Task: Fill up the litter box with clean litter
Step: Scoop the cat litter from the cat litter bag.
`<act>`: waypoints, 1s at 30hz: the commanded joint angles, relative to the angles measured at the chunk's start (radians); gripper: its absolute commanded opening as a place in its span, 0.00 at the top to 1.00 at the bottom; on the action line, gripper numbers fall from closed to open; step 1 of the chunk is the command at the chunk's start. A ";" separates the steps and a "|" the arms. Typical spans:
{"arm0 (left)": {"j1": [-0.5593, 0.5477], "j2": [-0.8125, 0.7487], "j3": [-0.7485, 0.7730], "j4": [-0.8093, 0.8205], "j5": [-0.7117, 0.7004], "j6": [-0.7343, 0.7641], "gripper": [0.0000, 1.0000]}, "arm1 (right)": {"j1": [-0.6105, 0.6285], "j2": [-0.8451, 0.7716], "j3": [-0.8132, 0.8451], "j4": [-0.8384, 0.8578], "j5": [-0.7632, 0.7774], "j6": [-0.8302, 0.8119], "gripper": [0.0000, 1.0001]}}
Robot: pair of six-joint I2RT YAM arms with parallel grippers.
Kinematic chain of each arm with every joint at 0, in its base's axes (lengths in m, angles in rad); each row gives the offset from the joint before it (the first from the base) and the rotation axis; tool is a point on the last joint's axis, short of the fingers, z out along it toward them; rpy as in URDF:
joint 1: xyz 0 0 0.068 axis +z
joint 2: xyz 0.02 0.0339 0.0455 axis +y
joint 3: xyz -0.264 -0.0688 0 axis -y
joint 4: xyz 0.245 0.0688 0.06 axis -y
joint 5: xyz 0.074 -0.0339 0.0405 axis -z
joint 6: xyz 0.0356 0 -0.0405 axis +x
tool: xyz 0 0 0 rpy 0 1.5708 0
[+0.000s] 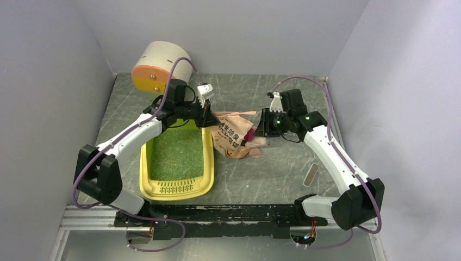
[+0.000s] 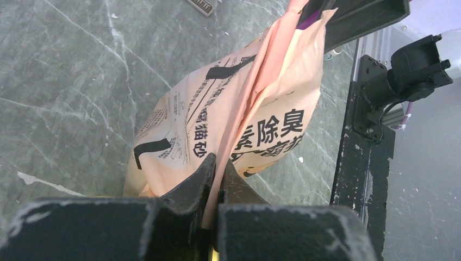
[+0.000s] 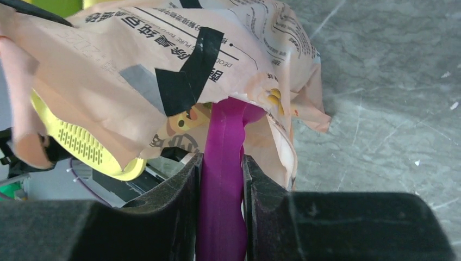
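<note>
The yellow litter box [image 1: 206, 163] lies left of centre, its floor covered with green clean litter [image 1: 176, 155], its slotted grille at the near end. A pink-beige printed bag [image 1: 235, 136] slumps just right of the box. My left gripper [image 1: 209, 117] is shut on the bag's top edge [image 2: 215, 179], pinched between its fingers. My right gripper [image 1: 260, 130] is shut on the magenta scoop handle [image 3: 220, 201], whose head goes into the bag's [image 3: 141, 76] mouth and is hidden there. The box's grille end [image 3: 81, 144] shows behind the bag in the right wrist view.
A white cylinder with an orange end [image 1: 157, 68] stands at the back left, behind my left arm. A small flat strip [image 1: 310, 175] lies on the grey table to the right. Walls close in on both sides, and a black rail [image 1: 228, 213] runs along the near edge.
</note>
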 commanded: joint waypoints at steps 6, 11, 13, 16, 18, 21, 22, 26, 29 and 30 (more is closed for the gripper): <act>-0.057 -0.028 0.010 0.019 -0.009 -0.024 0.95 | 0.134 0.151 0.037 0.011 0.181 0.067 1.00; -0.075 -0.031 -0.004 0.053 -0.087 -0.056 0.95 | 0.188 0.250 0.053 0.110 0.140 0.101 1.00; -0.075 -0.048 -0.021 0.078 -0.121 -0.072 0.95 | 0.185 0.230 0.020 0.180 0.084 0.118 1.00; -0.074 -0.062 -0.037 0.095 -0.135 -0.075 0.95 | 0.161 0.181 -0.017 0.259 0.002 0.142 1.00; -0.075 -0.060 -0.037 0.097 -0.139 -0.075 0.95 | 0.131 0.135 -0.057 0.326 -0.055 0.166 1.00; -0.075 -0.053 -0.037 0.096 -0.138 -0.075 0.95 | 0.061 0.065 -0.136 0.445 -0.158 0.224 1.00; -0.075 -0.051 -0.038 0.096 -0.142 -0.075 0.95 | 0.035 0.040 -0.169 0.493 -0.196 0.250 1.00; -0.075 -0.056 -0.049 0.114 -0.145 -0.116 0.95 | -0.057 -0.041 -0.329 0.761 -0.373 0.431 1.00; -0.075 -0.059 -0.055 0.116 -0.151 -0.119 0.95 | -0.114 -0.071 -0.450 1.030 -0.448 0.616 1.00; -0.075 -0.061 -0.056 0.118 -0.156 -0.121 0.95 | -0.133 -0.075 -0.491 1.120 -0.470 0.679 1.00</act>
